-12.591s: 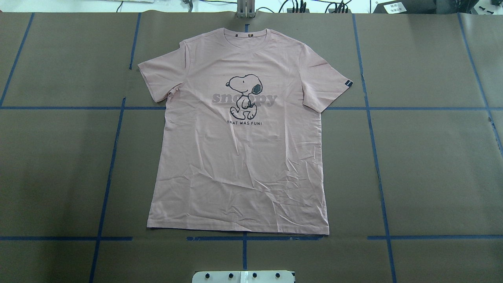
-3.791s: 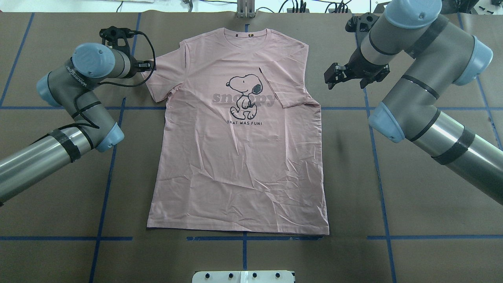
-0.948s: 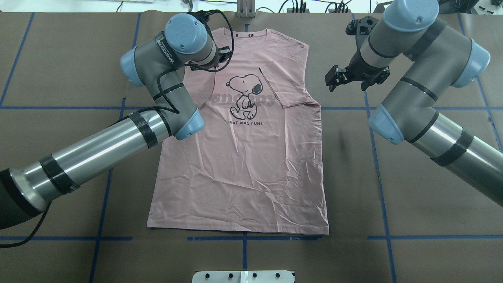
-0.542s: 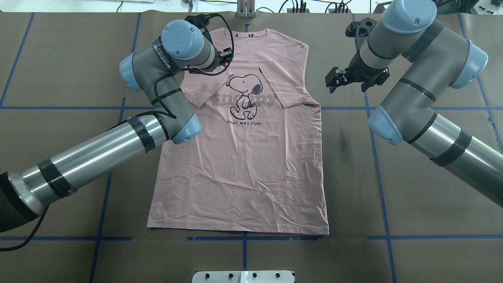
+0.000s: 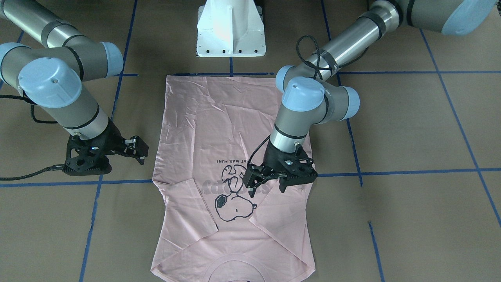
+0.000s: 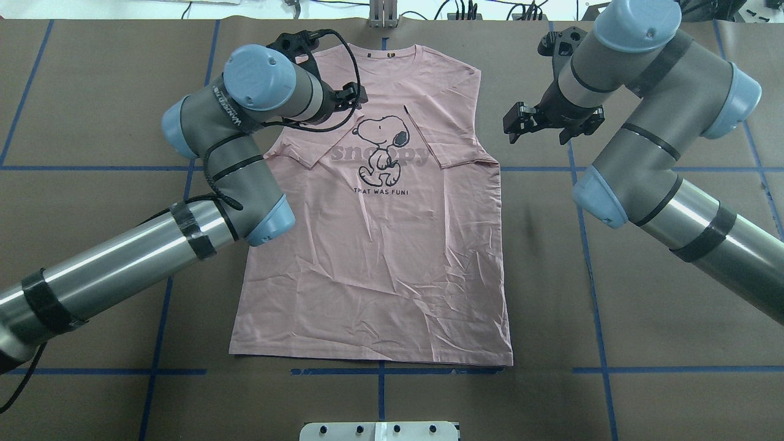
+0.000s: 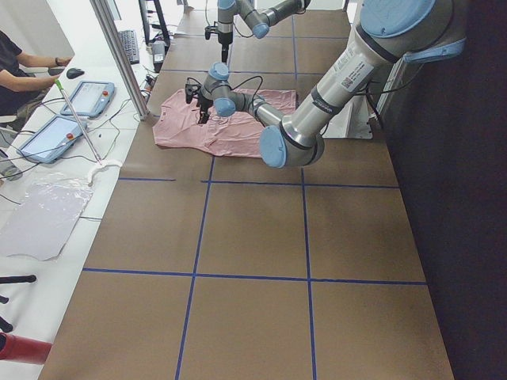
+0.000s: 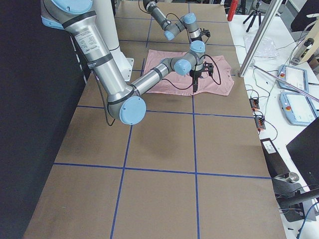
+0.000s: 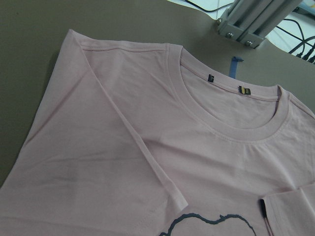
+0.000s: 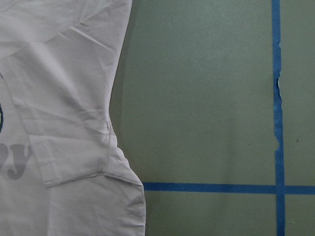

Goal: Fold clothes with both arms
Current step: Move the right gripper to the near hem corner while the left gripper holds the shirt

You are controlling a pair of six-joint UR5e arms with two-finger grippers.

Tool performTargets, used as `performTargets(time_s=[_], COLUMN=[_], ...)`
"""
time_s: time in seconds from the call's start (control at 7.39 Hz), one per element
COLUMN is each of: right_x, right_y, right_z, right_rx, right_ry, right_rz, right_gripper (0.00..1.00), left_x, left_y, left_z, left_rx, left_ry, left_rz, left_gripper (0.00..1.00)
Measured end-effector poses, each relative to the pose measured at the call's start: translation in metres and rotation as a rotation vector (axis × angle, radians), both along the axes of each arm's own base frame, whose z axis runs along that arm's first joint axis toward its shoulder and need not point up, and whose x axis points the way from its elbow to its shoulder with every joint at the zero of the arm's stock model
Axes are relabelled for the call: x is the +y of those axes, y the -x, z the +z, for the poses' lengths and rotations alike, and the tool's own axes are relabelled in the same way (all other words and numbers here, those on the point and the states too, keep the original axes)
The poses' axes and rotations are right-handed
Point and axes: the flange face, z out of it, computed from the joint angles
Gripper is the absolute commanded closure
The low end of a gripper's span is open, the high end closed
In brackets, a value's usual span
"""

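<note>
You can read the print on the pale pink T-shirt (image 6: 373,263) plainly from overhead: a dark-outline Snoopy cartoon (image 6: 381,150) walks across grey lettering (image 6: 419,157) that spells "snoopy", with the middle letters behind the figure. Under it stands "THAT WAS FUN!" (image 6: 380,192) in small dark capitals. The black sleeve tag (image 6: 405,109) shows no writing you could make out. The two small dark collar tabs (image 9: 210,77) in the left wrist view are just as unreadable. White lettering runs along the left arm (image 6: 122,269) near its wrist, too small to read with certainty.

The shirt lies flat, front up, midway across the brown table (image 6: 674,294). Its collar is close to the far edge and its hem is toward the robot's edge, along a line of blue tape (image 6: 585,245). Both sleeves are turned inward onto the chest: the left sleeve (image 6: 303,147) ends beside the lettering, and the right sleeve (image 6: 450,138) has its tag next to Snoopy's head.

The left gripper (image 5: 250,185) hangs over the chest at the cartoon. Its jaws are wide open with nothing between them. The tips do not touch the cloth.

The right gripper (image 5: 140,150), on the right arm (image 6: 661,184), is over bare table just off the shirt's side, level with the folded sleeve. Its jaws are also apart and hold nothing.
</note>
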Motion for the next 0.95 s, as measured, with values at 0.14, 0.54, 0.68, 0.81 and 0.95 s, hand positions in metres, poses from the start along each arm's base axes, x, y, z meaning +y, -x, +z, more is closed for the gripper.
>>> performTargets(time_s=[0.14, 0.54, 0.68, 0.81, 0.95], right_x=[0.02, 0.115, 0.155, 0.191, 0.227], right_y=[0.003, 0.032, 0.046, 0.058, 0.072], right_z=[-0.001, 0.003, 0.003, -0.001, -0.002], right_rx=[-0.011, -0.07, -0.087, -0.102, -0.109], right_ry=[0.011, 0.061, 0.063, 0.072, 0.085], right_rz=[0.018, 0.107, 0.144, 0.165, 0.178], right_gripper=[0.0, 0.0, 0.0, 0.0, 0.0], left_x=[0.016, 0.105, 0.134, 0.152, 0.16], left_y=[0.016, 0.067, 0.083, 0.096, 0.104], left_z=[0.008, 0.014, 0.021, 0.03, 0.036], left_rx=[-0.016, -0.121, -0.14, -0.151, -0.161], left_ry=[0.015, 0.051, 0.054, 0.054, 0.051], left_rz=[0.023, 0.107, 0.13, 0.137, 0.132], left_gripper=[0.0, 0.0, 0.0, 0.0, 0.0])
